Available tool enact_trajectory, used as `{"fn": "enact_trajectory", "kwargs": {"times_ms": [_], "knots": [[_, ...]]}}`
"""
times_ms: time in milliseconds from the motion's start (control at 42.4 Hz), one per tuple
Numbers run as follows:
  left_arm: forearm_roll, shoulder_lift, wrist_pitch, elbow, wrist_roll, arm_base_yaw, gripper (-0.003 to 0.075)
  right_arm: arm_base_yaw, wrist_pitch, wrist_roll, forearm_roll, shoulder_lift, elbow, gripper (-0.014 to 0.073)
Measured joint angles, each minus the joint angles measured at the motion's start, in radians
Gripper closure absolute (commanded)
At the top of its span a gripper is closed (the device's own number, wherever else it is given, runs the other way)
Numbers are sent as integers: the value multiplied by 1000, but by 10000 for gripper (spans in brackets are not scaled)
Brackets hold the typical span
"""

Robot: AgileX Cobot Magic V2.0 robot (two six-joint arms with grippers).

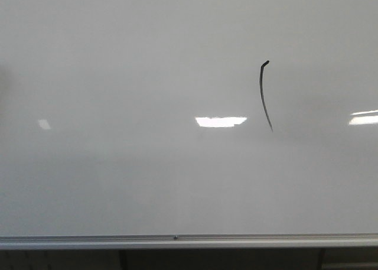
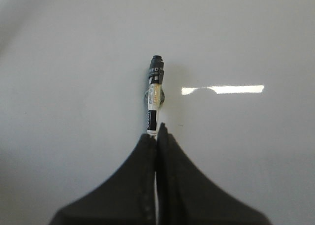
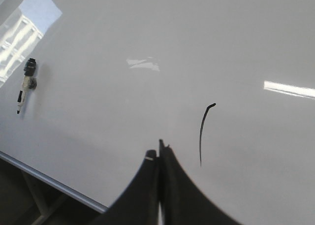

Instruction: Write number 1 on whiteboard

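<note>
The whiteboard [image 1: 118,75] fills the front view, with its silver rail [image 1: 177,240] along the lower edge. The number 1 [image 1: 264,96] is a thin curved black stroke with a small hook at its top, right of centre. Neither gripper shows in the front view. In the right wrist view the stroke [image 3: 203,134] lies just beyond my right gripper [image 3: 160,148], which is shut and empty, off the board. My left gripper [image 2: 157,131] is shut. A black-and-white marker [image 2: 155,94] sticks to the board beyond its tips, lower end hidden. It stands alone in the right wrist view [image 3: 24,87].
Bright rectangular light reflections [image 1: 220,121] lie on the board. In the right wrist view the rail [image 3: 49,180] runs along the board's edge, with dark space and a stand leg below it.
</note>
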Motion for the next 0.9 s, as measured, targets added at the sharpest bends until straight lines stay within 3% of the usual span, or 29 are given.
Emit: {"fn": "enact_trajectory", "kwargs": {"times_ms": [896], "knots": [[0,0,9,0,-3,0,741,0,0,0,0,0,0,653]]}}
